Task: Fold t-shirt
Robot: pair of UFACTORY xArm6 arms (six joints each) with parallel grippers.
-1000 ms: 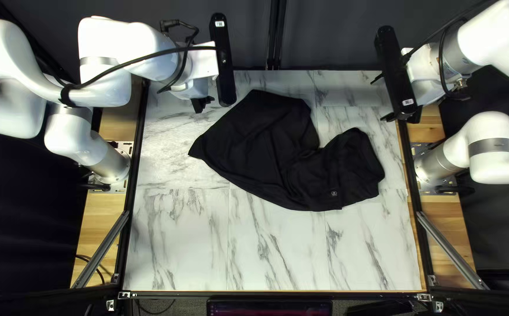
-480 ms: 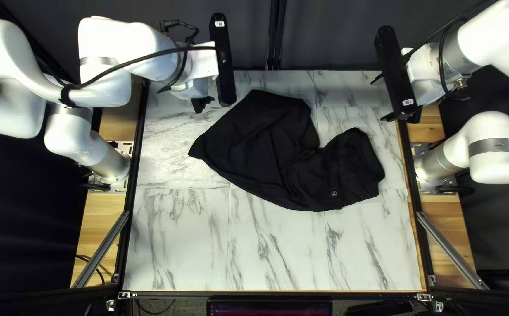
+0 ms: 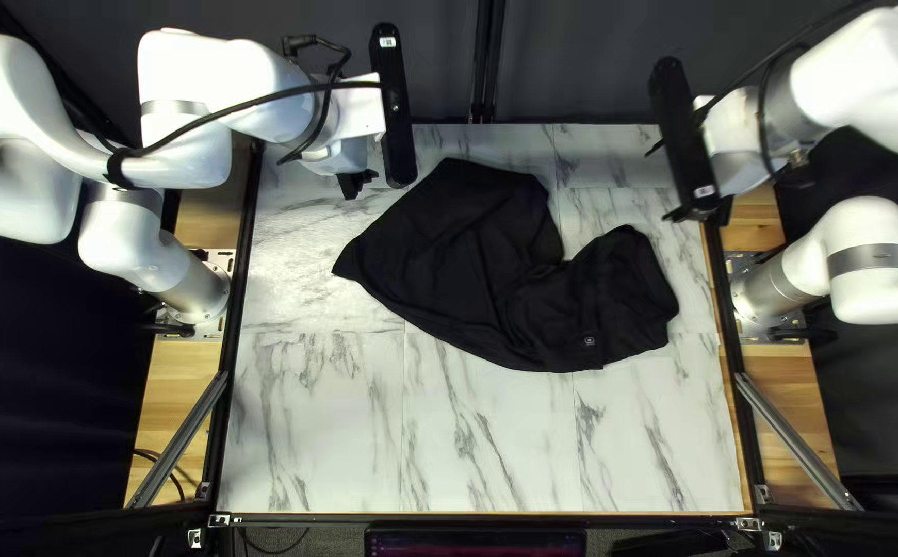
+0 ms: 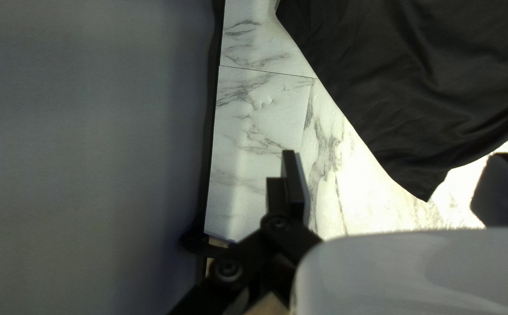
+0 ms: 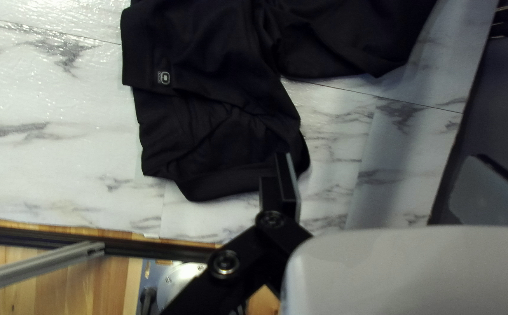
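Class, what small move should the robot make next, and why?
Probably ease the right gripper toward the bunched end of the black T-shirt, to grasp and spread it: the shirt lies rumpled there, and the open gripper holds nothing.

Looks like a robotics lab, judging by a white left arm (image 3: 186,88) and right arm (image 3: 867,72) mounted beside a marble-patterned surface (image 3: 315,433), black framing (image 3: 531,519) with metal struts (image 3: 178,440), a dark curtain (image 3: 593,62) behind and a screen (image 3: 475,544) at the near edge.
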